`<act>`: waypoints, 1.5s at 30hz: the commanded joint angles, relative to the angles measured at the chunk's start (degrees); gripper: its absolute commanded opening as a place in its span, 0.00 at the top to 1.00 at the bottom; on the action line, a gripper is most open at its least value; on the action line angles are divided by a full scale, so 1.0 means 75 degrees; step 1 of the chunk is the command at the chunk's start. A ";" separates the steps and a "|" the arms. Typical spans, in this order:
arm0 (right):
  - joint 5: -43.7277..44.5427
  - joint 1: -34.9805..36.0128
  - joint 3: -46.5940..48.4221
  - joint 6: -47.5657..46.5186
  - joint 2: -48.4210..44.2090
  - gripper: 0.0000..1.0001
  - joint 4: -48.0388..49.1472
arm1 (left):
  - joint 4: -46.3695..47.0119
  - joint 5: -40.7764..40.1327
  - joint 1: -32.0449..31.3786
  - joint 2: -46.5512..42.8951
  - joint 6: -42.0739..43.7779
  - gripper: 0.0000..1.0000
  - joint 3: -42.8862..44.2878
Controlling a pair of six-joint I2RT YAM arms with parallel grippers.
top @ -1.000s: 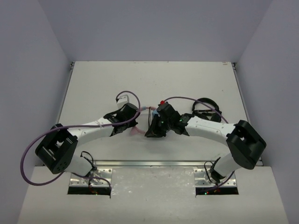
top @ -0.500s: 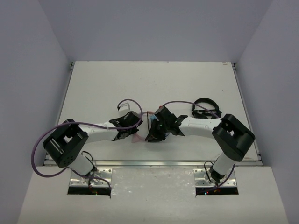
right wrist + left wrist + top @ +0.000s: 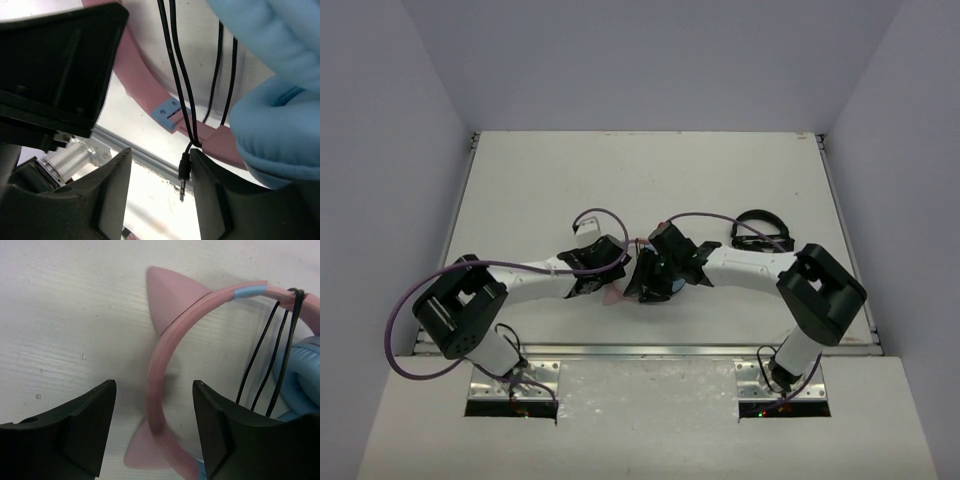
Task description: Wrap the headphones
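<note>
The headphones [image 3: 614, 296] lie on the table between the two arms, mostly hidden under them in the top view. In the left wrist view the pink headband [image 3: 165, 355] with its cat ears runs between the spread fingers of my left gripper [image 3: 154, 427] without touching either. That gripper [image 3: 617, 279] is open. The black cable [image 3: 280, 355] is looped over the band beside a light blue ear cup [image 3: 302, 370]. My right gripper [image 3: 161, 195] is open too. The cable's plug [image 3: 184, 176] dangles free between its fingers, close to the right one, beside the ear cup [image 3: 272, 130].
All-black headphones [image 3: 761, 229] lie on the table at the back right, behind the right arm. The metal rail of the table's near edge [image 3: 145, 155] runs just below the right gripper. Purple arm cables [image 3: 420, 300] loop out to the left.
Both grippers have gone from shut to open. The left has let go of the pink headband and the right has released the cable. The headphones now rest lower, on the table.
</note>
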 commanded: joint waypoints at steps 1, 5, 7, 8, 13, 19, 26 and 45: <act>-0.0034 -0.0048 0.0315 -0.0006 -0.0387 0.48 -0.0609 | -0.0686 -0.0440 -0.0058 -0.0295 -0.0005 0.39 0.0628; -0.0151 -0.0048 0.0045 0.0077 -0.0937 0.44 -0.0902 | -0.1354 -0.0581 -0.0058 -0.0469 -0.0099 0.33 0.0992; -0.0268 -0.0048 -0.0049 0.0053 -0.1336 0.42 -0.1055 | -0.1425 -0.0593 -0.0058 -0.0750 -0.0099 0.31 0.1086; -0.0315 -0.0048 -0.0049 0.0007 -0.1465 0.41 -0.1218 | -0.1460 -0.0593 -0.0058 -0.0844 -0.0053 0.31 0.1121; -0.0514 -0.0048 0.0173 -0.0216 -0.2203 0.36 -0.1793 | -0.1987 -0.0721 -0.0046 -0.1068 -0.0005 0.30 0.1705; -0.0001 -0.0048 0.0676 -0.1011 -0.2988 0.25 -0.2987 | -0.2958 -0.1155 0.0093 -0.1349 0.0158 0.14 0.2642; 0.2833 -0.0048 0.3472 -0.3601 -0.3669 0.01 -0.6243 | -0.4740 -0.1623 0.1370 -0.2576 0.0965 0.00 0.4248; 0.7958 -0.0059 0.6690 -0.5372 -0.6305 0.01 -0.9692 | -0.6652 -0.3310 0.1770 -0.5485 0.2947 0.00 0.5552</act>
